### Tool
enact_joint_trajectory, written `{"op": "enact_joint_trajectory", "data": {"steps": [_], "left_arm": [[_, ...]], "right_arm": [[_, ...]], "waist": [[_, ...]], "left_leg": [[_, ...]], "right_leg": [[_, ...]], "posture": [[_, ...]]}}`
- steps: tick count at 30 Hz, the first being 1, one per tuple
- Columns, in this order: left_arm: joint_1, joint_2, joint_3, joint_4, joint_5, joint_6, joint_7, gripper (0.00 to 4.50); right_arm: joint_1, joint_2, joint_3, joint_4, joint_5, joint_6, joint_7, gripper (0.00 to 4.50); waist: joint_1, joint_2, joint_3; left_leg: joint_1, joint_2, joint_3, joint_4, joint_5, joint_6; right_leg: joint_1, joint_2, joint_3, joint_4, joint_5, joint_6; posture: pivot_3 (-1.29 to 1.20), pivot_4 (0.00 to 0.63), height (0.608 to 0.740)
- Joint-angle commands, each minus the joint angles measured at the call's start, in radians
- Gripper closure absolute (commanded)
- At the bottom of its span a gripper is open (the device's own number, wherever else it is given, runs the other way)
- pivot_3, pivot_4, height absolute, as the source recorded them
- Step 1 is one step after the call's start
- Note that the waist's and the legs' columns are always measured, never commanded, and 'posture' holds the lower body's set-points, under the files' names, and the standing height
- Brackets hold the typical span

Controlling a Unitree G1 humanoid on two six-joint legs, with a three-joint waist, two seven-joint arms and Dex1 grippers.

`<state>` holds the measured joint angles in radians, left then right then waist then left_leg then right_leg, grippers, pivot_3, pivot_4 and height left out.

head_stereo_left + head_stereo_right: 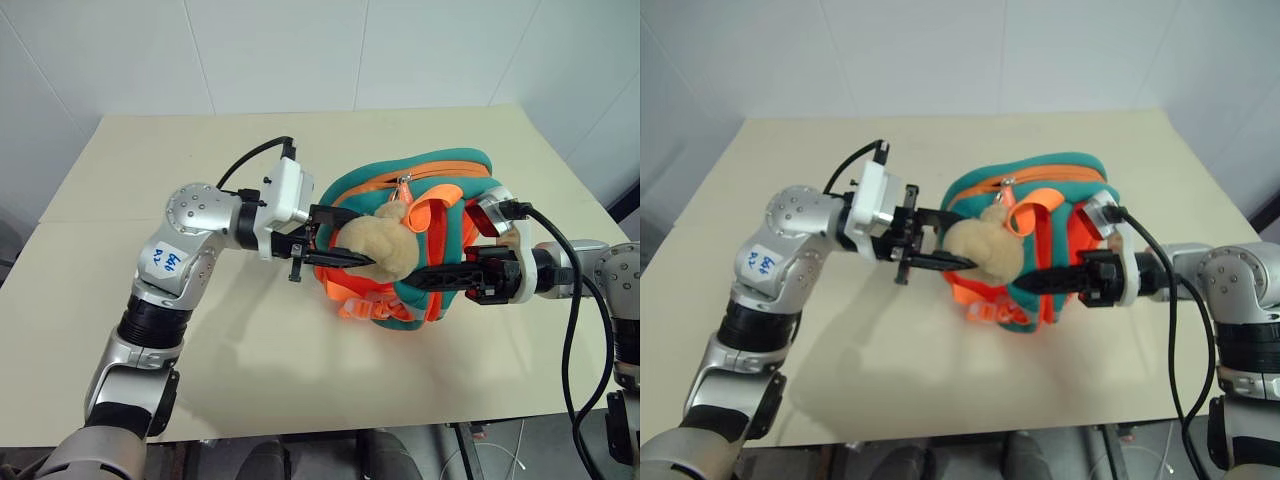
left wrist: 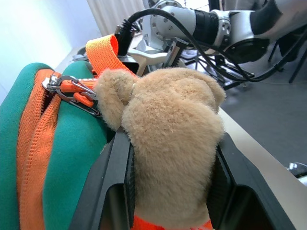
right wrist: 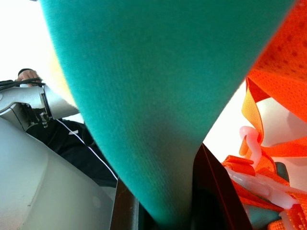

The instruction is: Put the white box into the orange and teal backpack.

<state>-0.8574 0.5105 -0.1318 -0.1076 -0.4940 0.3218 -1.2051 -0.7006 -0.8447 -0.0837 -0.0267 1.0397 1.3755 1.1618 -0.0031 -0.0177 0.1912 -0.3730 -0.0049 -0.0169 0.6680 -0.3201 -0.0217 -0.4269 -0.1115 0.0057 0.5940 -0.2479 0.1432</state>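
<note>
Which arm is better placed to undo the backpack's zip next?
Left, probably: the left gripper is closed around the plush toy clipped by the zip pull; the right gripper pinches a teal strap.

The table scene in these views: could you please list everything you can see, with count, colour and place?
table: one, cream, under everything.
orange and teal backpack: one, orange with teal trim, held between the two arms just right of the table's middle.
plush toy: one, tan, clipped to the backpack's front.
clip: one, metal with an orange tab, joining the toy to the backpack.
person: one, in dark clothing, partly seen in the background of the right wrist view.
left claw: one, black, fingers either side of the plush toy.
right claw: one, black, shut on the backpack's teal fabric.
</note>
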Motion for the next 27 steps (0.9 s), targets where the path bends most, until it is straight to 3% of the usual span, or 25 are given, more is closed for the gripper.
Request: {"op": "enact_joint_trajectory", "data": {"steps": [1, 11, 16, 24, 27], "left_arm": [[-0.02, 0.055, 0.076, 0.003, -0.068, 0.046, -0.045, 3.08], [-0.092, 0.244, 0.231, 0.191, -0.138, 0.164, -0.106, 3.08], [-0.066, 0.327, 0.204, 0.334, -0.066, 0.144, -0.162, 3.08], [0.01, 0.272, 0.091, 0.649, 0.149, -0.127, -0.167, 3.08], [-0.007, 0.194, 0.071, 0.789, 0.182, -0.193, -0.141, 3.08]], "right_arm": [[-0.007, 0.006, -0.004, -0.021, 0.017, 0.0, 0.006, 3.91], [-0.004, 0.012, -0.009, -0.023, 0.016, -0.001, 0.003, 3.91], [0.0, 0.014, -0.013, -0.025, 0.018, 0.001, -0.002, 3.91], [0.003, 0.008, -0.03, -0.033, 0.033, 0.013, -0.021, 3.91], [-0.005, 0.002, -0.046, -0.025, 0.042, 0.021, -0.031, 3.91]], "waist": [[0.0, 0.0, 0.0], [-0.002, 0.0, 0.0], [-0.001, 0.0, 0.0], [0.0, 0.0, 0.0], [0.002, -0.001, 0.0]], "left_leg": [[0.0, 0.0, 0.0, 0.0, 0.0, 0.0], [0.0, 0.001, 0.0, -0.001, -0.001, 0.001], [0.0, 0.001, 0.0, -0.001, -0.001, 0.001], [0.0, 0.001, 0.0, -0.001, -0.001, 0.001], [0.0, 0.001, 0.0, 0.0, -0.001, 0.002]], "right_leg": [[0.0, 0.0, 0.0, 0.0, 0.0, 0.0], [0.0, 0.001, 0.0, -0.001, 0.0, 0.0], [-0.001, 0.001, 0.0, -0.001, 0.0, 0.0], [-0.001, 0.001, 0.0, 0.001, 0.0, -0.001], [0.0, 0.001, 0.0, 0.001, 0.0, -0.001]], "posture": [[0.0, 0.15, 0.74], [0.0, 0.15, 0.74], [0.0, 0.15, 0.74], [0.0, 0.15, 0.74], [0.0, 0.15, 0.74]]}}
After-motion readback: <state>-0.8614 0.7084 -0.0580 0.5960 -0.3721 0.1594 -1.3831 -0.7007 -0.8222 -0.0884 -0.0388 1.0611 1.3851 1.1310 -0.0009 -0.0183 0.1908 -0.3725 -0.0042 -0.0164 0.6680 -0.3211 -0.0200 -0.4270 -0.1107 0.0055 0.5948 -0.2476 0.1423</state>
